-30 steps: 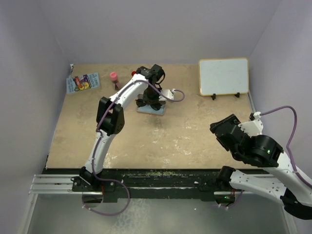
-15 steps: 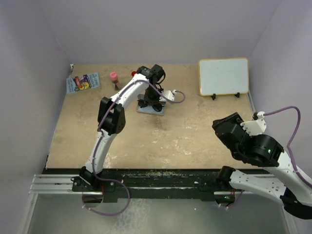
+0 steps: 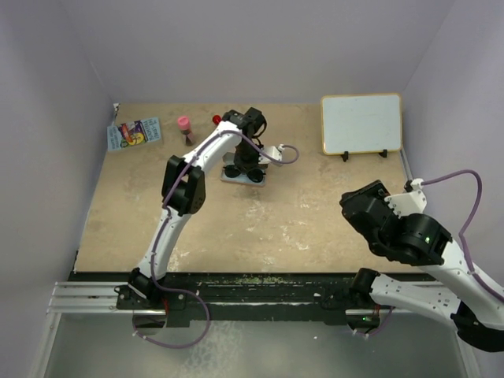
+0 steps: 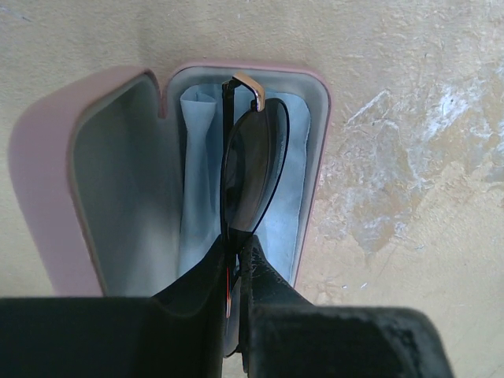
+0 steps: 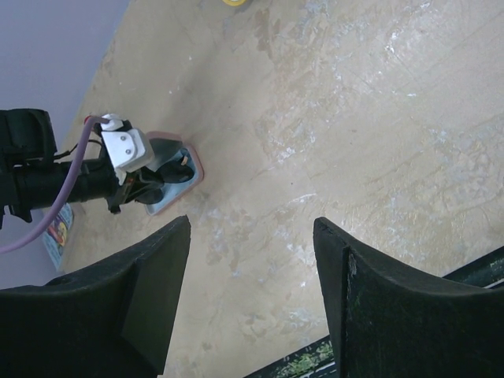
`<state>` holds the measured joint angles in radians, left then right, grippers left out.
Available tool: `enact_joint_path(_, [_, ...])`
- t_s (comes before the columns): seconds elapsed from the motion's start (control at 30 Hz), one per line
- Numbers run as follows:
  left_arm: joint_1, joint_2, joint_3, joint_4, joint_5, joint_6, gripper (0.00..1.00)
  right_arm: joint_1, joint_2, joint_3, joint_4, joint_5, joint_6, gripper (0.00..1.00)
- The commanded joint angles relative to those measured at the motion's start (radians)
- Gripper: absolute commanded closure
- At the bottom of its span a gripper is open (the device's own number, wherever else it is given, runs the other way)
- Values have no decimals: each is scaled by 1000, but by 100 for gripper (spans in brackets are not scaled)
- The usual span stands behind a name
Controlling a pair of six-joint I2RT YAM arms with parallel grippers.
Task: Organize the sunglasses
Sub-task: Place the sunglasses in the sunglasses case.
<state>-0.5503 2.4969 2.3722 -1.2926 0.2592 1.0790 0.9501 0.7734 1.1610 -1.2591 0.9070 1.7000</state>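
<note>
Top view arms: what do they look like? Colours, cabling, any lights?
Both have white links and chunky black joint housings. A lilac cable loops along the left arm and the right arm. There is a small green light on the right arm's black housing. The left gripper and right gripper have matte black, wedge-shaped fingers. A white connector block sits at the left wrist.

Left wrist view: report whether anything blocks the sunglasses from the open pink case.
Nothing visible does. The left end effector, shut on the thin dark wire-framed sunglasses, holds them edge-on over the pink oblong case's open tray. Only a light-blue cloth lies inside it, under the lens.
</note>
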Motion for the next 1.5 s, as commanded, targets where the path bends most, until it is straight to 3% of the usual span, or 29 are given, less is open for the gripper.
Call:
enact_joint_path(0.0, [27,12,47,9,50,-43,97,3,35,29,-2,47,20,31])
enact_joint_path(0.8, [35,3,-72,54,80,-49,96,2,52,29,28,47,13,30])
enact_joint_path(1.03, [29,23,-77,69,35,-85,81,3,69,36,39,48,0,23])
enact_joint_path(1.33, [26,-20,-97,123,37,-142,75,2,78,36,55,47,-8,21])
enact_joint_path(1.47, [19,-63,-149,177,37,-157,68,3,86,39,64,46,-17,19])
